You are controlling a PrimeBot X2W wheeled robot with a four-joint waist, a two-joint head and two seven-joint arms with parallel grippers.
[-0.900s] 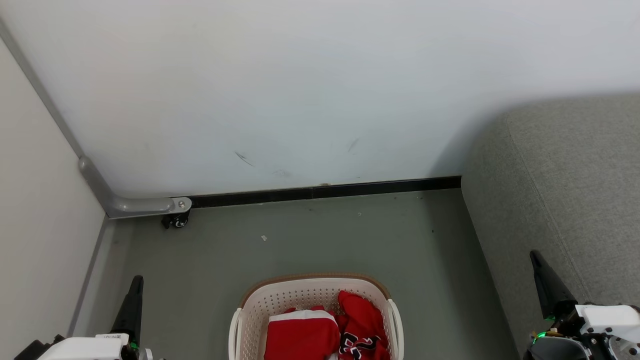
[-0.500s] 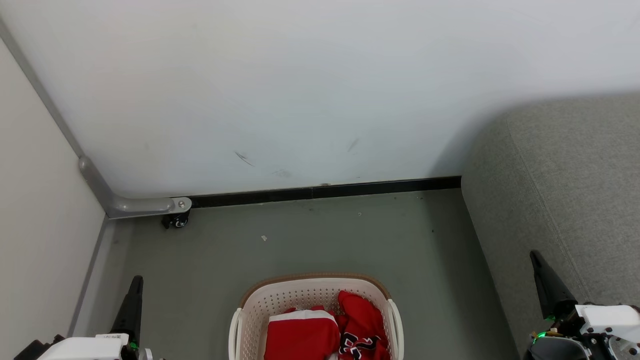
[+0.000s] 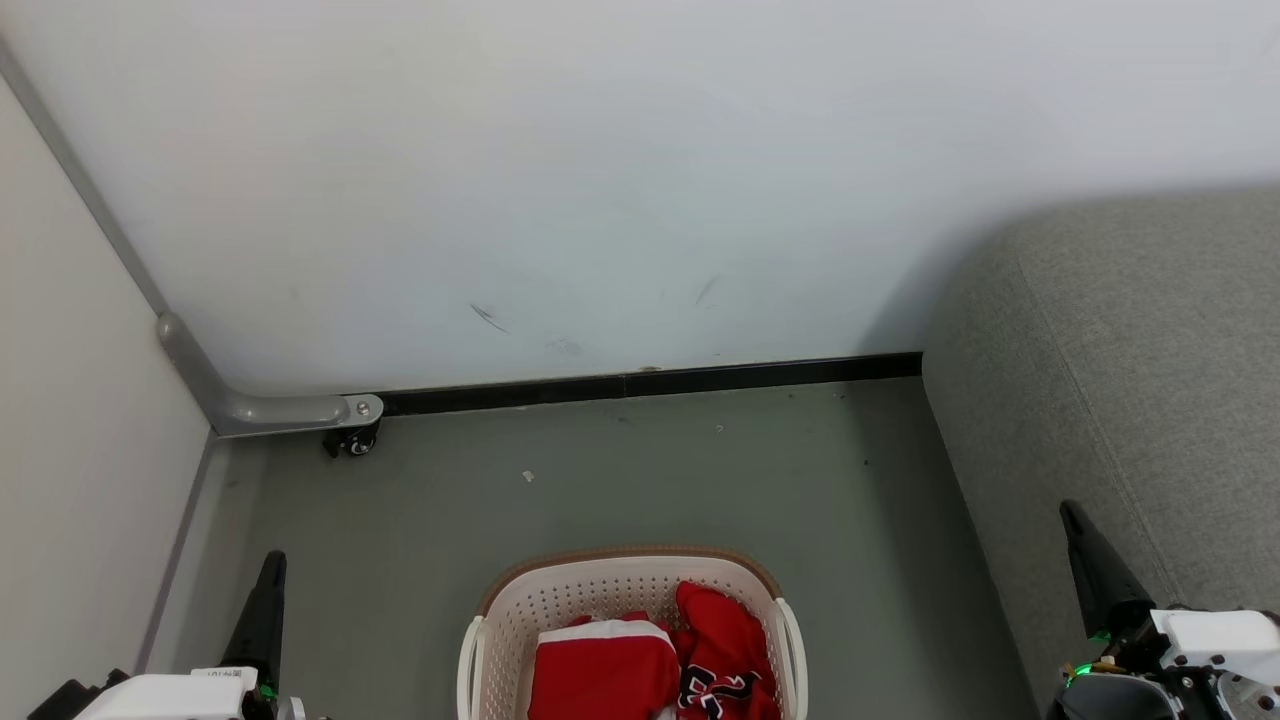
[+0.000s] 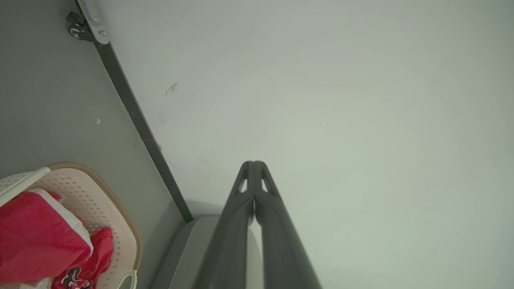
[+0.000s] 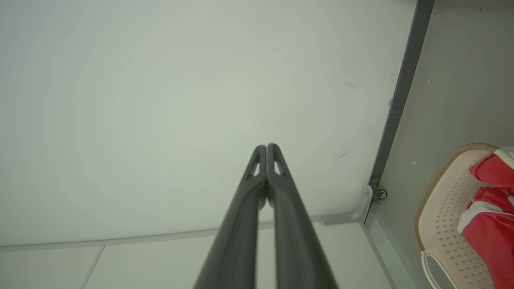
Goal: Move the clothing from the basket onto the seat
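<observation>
At the bottom centre of the head view, the oval laundry basket (image 3: 610,595) stands on the grey-green floor (image 3: 620,480). Both pieces of the clothing lie inside it. A plain red garment (image 3: 600,675) with a white band is folded fairly flat on the left, and a crumpled red jersey (image 3: 725,640) with black-and-white lettering is on the right. The basket is cream plastic, its walls pierced with small holes, its rim brown and woven-looking. The grey sofa (image 3: 1130,380), coarse fabric with rounded edges and a stitched seam, sits at the right of the frame. The left claw (image 3: 273,560) at the lower left and the right claw (image 3: 1068,510) at the lower right flank the basket, well apart from it. Each has its 2 dark tapered fingers pressed together, holding nothing. That looks like a rest pose, so I judge no garment lifted yet. Limp cloth will likely sag and trail when pinched.
</observation>
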